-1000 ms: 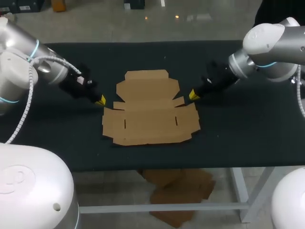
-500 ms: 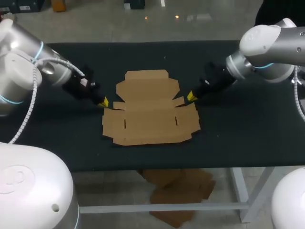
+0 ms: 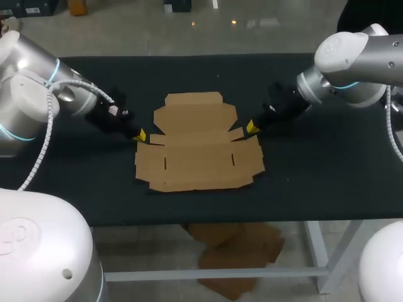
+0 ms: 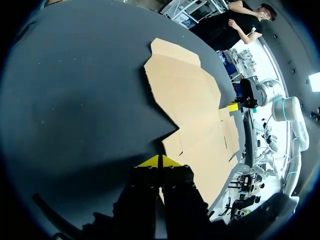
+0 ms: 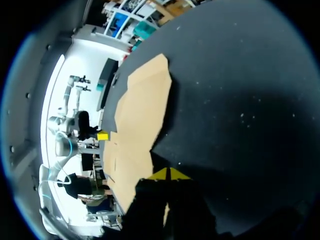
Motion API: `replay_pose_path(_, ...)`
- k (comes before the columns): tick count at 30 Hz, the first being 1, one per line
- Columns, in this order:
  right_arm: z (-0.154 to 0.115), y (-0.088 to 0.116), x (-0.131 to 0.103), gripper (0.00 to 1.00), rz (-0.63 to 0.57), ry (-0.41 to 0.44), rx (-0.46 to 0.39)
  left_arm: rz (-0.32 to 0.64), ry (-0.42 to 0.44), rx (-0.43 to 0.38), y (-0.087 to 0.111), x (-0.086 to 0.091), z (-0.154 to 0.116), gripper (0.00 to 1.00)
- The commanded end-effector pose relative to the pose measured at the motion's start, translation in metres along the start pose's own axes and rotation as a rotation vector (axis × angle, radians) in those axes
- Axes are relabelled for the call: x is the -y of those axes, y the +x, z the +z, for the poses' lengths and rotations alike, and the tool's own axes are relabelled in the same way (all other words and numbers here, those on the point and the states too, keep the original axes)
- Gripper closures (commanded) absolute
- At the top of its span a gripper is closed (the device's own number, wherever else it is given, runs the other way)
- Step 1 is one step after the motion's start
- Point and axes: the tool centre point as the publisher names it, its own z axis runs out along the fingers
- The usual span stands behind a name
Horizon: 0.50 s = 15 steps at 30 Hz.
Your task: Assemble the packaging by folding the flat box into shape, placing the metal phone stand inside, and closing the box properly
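On the dark table, the flat box lies unfolded at the middle. At its left edge sits the left gripper, its fingers pressed together; the right gripper, likewise closed, sits at its right edge.

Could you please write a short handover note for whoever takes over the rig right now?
Left gripper: fingers shut, holding nothing, tips low at the left edge of the flat box.
Right gripper: fingers shut, holding nothing, tips at the box's right edge, opposite the left one.
Flat box: lies unfolded in the middle of the table, no flap raised.
Metal phone stand: not seen in any view.
Done: nothing folded so far.
Left: fold the box into shape, put the stand in, close it.
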Motion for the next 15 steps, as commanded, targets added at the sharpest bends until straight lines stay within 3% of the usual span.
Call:
replay_pose_path(1, 0.0027, -0.0016, -0.004, 1.0, -0.001, 0.011, -0.007, -0.009, -0.002, 0.011, -0.0029, 0.0044, 0.0054, 1.0)
replay_pose_path(15, 0.0073, 0.0006, -0.0064, 1.0, -0.004, 0.02, -0.01, -0.024, -0.003, 0.013, -0.0116, 0.0079, 0.0145, 1.0)
